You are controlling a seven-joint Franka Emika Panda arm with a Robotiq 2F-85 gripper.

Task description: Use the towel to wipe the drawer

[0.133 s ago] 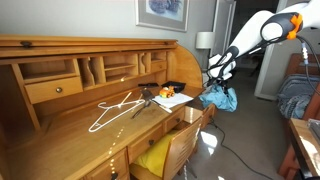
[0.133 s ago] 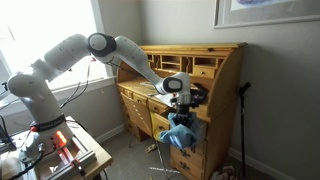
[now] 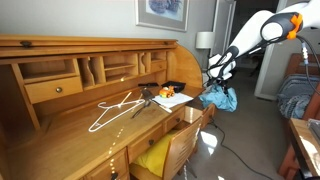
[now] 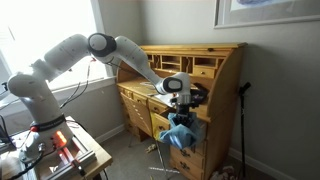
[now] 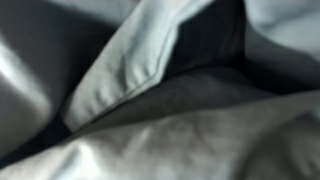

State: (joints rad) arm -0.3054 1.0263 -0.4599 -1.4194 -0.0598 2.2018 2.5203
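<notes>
Blue towel (image 3: 220,98), clamped in the jaws of the gripper (image 3: 214,74), hangs at the wooden bench's (image 3: 60,140) end beside the drawer (image 3: 187,118): pickup done, wiping apparently not yet done.

Exterior views at opposite ends of desk (image 3: 60,140); wrist view against towel (image 5: 150,120).

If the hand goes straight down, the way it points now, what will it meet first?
First comes the blue towel, which hangs directly under the hand. The wrist view shows only cloth. What lies beyond the towel is hidden, so I cannot tell.
</notes>
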